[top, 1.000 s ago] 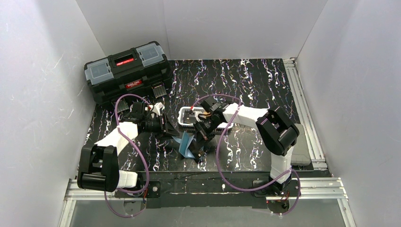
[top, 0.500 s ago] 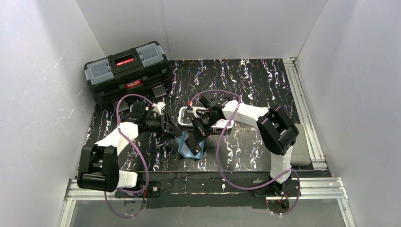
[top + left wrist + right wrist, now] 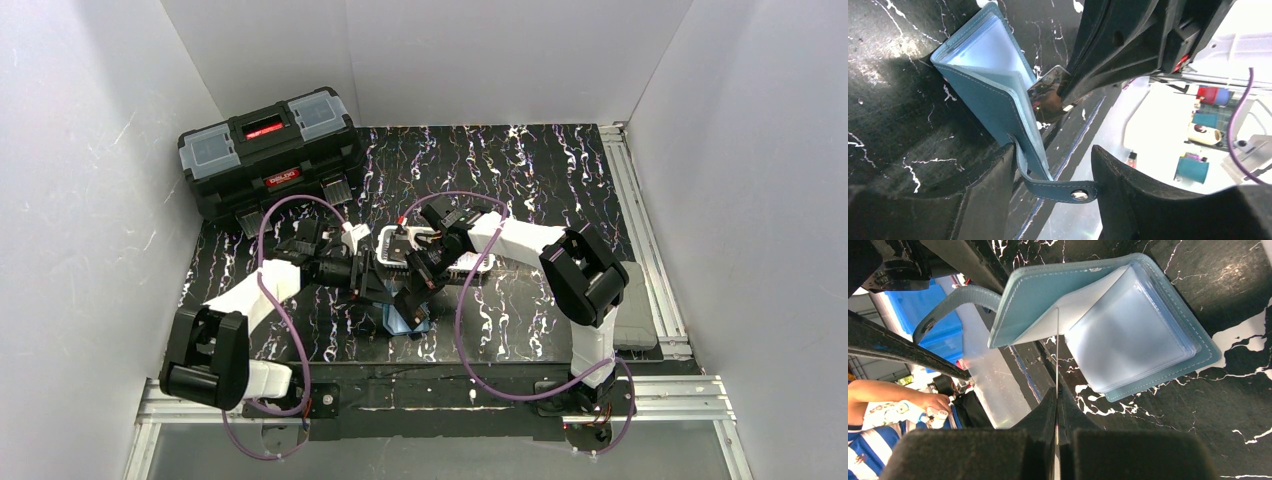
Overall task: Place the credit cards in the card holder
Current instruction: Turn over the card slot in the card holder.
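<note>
Seeing card holder [image 3: 1128,335] half-open on table [image 3: 520,170] near the front edge, left gripper [image 3: 1052,150] jaws apart straddling its snap tab [image 3: 1068,192], right gripper [image 3: 1057,405] pinched onto a dark credit card [image 3: 1048,95] edge-on at the sleeves.

We see a teal holder [image 3: 1048,295] with frosted clear sleeves. The card [image 3: 1048,95] against it looks dark and glossy. Under the holder, the table [image 3: 540,170] is black, streaked white and purple. Behind the holder, the toolbox [image 3: 270,150] is black, grey-lidded and red-labelled.
</note>
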